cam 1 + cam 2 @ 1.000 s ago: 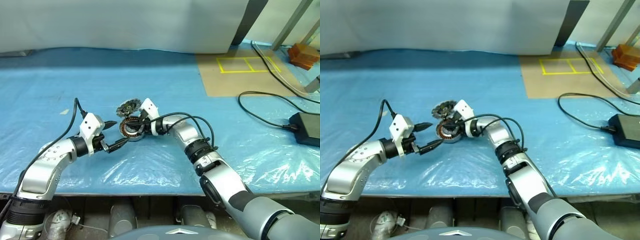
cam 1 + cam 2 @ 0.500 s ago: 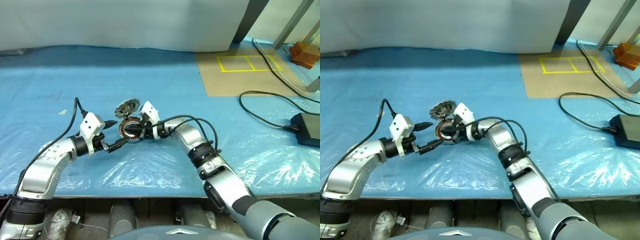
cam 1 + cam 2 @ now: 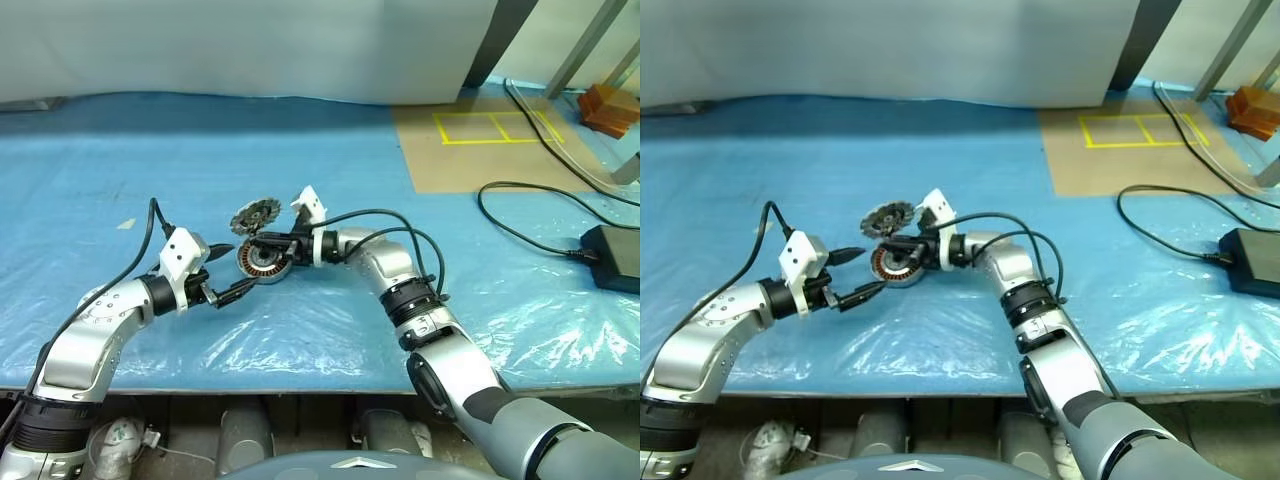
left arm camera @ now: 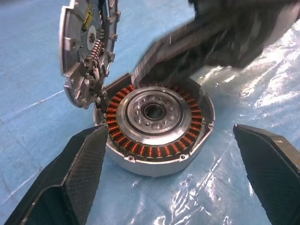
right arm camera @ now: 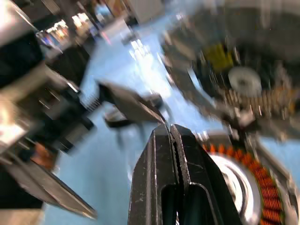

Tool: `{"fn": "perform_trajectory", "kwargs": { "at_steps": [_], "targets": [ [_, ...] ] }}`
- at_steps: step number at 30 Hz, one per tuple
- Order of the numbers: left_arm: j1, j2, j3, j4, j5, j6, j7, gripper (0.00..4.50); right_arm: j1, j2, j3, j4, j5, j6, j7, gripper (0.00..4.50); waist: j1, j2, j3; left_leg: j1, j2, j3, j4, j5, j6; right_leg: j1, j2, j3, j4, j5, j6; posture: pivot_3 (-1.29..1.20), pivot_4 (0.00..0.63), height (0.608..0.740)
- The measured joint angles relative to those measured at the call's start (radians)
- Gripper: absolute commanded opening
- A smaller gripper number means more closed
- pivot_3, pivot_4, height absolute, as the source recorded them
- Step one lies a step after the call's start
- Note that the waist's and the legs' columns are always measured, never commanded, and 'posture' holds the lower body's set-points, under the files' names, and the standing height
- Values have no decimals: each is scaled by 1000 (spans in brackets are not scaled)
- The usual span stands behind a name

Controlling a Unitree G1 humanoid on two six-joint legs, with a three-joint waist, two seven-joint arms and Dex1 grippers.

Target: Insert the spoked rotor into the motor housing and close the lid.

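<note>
We see the motor housing (image 4: 157,129) on the blue sheet between our grippers, lid (image 4: 86,49) raised at its far-left rim. Left gripper (image 3: 228,268) gapes, empty, at its left. Right gripper (image 5: 171,136), pinched closed on nothing, hovers over the windings; next, probably the lid.

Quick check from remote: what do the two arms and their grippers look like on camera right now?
Both arms are silver-grey metal shells with black joint rings. Each wrist carries a white camera block, with a black cable looping along it. The left gripper and right gripper have tapering black jaws, finely textured.

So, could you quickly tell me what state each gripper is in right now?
Left gripper: open, holding nothing.
Right gripper: closed, holding nothing.
</note>
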Motion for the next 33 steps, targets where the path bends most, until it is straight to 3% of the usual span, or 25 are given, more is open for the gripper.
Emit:
{"fn": "perform_trajectory", "kwargs": {
  "at_steps": [5, 10, 15, 20, 26, 29, 33],
  "targets": [
    [0, 0, 0, 0, 0, 1, 0, 4500, 39, 8, 33, -24, -19, -7, -20, 18, 0, 0, 0, -1, 0, 0, -1, 0, 0, 0, 0, 0, -1, 0, 0, 0, 150, 740],
    [1, 0, 1, -1, 0, 3, 1, 4500, 13, 4, 88, 115, -135, -101, -129, 18, 0, 0, 0, 0, -1, 0, 0, 0, 0, 0, -1, 0, 0, -2, -3, 0, 150, 740],
    [-2, 0, 0, -3, 0, 3, 1, 4500, -13, -4, 95, 147, -156, -127, -121, 18, 1, 0, 0, 2, -1, 0, 1, 0, 0, 2, -1, 1, 0, -2, -4, 0, 150, 740],
    [-2, 1, 0, -3, 0, 3, 0, 4500, -1, 2, 52, 124, -99, -78, -75, 18, 1, 0, 0, 1, -1, 0, 1, 0, 0, 1, -1, 0, 0, -2, -3, 0, 150, 740],
    [36, 57, 14, -27, -3, 21, -17, 4500, 4, -40, -24, -70, 50, 65, 23, 18, -2, 0, 0, 0, 0, 0, 0, 0, 0, 0, 1, 0, 0, 0, 0, 0, 150, 740],
    [91, 116, 92, -80, -34, 47, -38, 4500, 6, -117, -14, -163, 73, 127, 68, 18, 2, -1, 0, -1, 1, 0, 0, 0, 0, 0, 1, -1, -1, 0, 0, 0, 150, 740],
    [112, 190, 301, -147, -130, 114, -45, 4500, 31, -235, 20, -249, 67, 135, 128, 18, 9, -2, 1, 0, 1, -1, 0, 0, 0, 0, 1, -1, -1, 0, 0, 0, 150, 740]
  ]
}}
